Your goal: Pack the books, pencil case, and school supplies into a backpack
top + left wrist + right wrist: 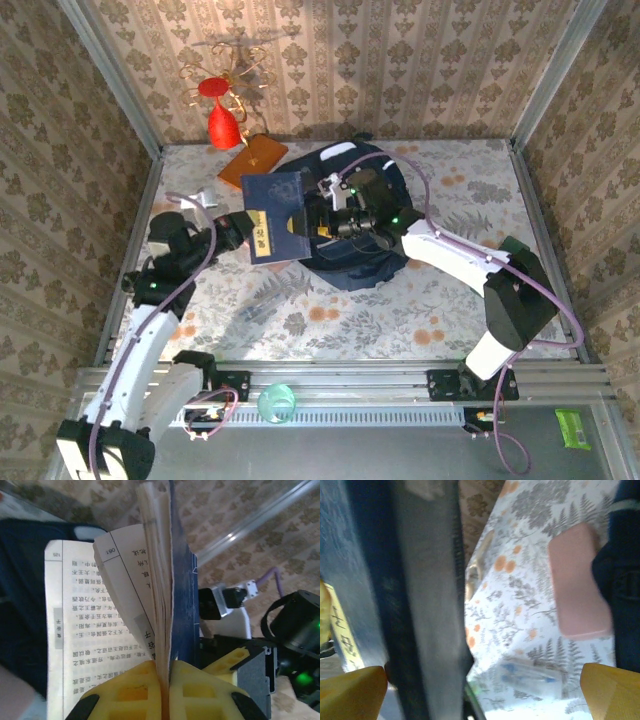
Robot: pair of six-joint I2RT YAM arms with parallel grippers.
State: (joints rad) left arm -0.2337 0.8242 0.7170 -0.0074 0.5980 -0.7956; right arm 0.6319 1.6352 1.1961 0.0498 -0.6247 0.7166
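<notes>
My left gripper (167,692) is shut on the navy blue book (182,600), whose pages fan out above the yellow fingers (125,690). From above, the book (275,212) hangs over the left edge of the backpack (365,262), with the left gripper (240,230) at its lower left corner. My right gripper (318,218) is at the book's right edge. Its jaws (480,700) stand wide open, with the book's dark edge (420,605) close to the left finger. Beyond lie the pink pencil case (577,580) and a clear school supply (530,677) on the cloth.
An orange slab (252,160) and a red glass (222,118) stand at the back left. A clear piece (195,198) lies in front of the book. A green cup (277,403) sits on the front rail. The floral table (400,320) has walls round it.
</notes>
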